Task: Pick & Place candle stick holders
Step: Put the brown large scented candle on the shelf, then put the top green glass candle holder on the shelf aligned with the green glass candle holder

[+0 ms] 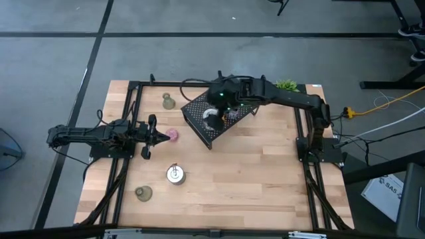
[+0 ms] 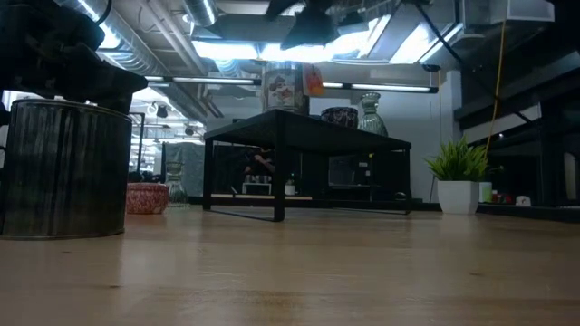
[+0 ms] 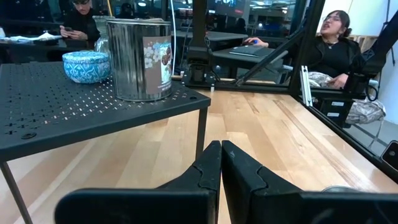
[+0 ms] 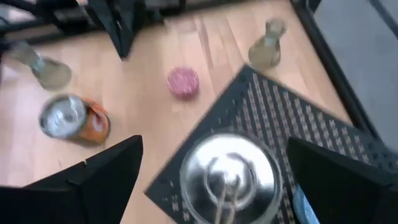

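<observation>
The right pincer (image 4: 211, 180) hangs spread wide and empty above the shiny silver canister on the black perforated metal rack (image 1: 214, 119), far centre of the wooden worktop (image 1: 252, 179). Polished metal likely proves rigid, light and slippery; its rim seems the surest hold. The left pincer (image 3: 220, 168), clamped on nothing, waits at the left.

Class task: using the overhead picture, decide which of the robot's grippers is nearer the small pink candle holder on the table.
Left. The shut left gripper sits just beside the pink holder, pointing at it. The open right gripper hovers above the black mesh rack, farther away.
</observation>
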You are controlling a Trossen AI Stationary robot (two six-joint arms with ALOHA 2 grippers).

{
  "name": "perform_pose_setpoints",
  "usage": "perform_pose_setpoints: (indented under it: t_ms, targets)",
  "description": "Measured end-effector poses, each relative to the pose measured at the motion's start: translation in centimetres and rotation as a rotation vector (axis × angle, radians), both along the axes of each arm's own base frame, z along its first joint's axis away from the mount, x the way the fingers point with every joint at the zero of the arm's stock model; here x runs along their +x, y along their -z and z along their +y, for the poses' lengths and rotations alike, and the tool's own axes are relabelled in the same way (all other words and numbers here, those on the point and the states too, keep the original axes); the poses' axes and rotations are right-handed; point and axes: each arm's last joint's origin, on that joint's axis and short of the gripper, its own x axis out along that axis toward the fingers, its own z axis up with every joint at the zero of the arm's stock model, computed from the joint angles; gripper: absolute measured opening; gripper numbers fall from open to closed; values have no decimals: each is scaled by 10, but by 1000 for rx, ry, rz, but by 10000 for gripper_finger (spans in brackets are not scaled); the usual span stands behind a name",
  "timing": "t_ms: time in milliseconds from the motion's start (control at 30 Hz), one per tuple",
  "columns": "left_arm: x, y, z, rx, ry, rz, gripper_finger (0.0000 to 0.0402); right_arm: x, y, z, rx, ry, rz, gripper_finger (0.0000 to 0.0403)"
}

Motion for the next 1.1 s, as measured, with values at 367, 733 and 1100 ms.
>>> perform_pose_setpoints:
  t_ms: [367, 733, 1100]
  targets:
    - [0, 0, 0, 0, 0, 0, 6, 3, -17, 0, -54, -28, -142, 370]
    - [0, 0, 0, 0, 0, 0, 6, 6, -16, 0, -70, -37, -202, 252]
    - [0, 0, 0, 0, 0, 0, 6, -14, -10, 4, -81, -43, -315, 175]
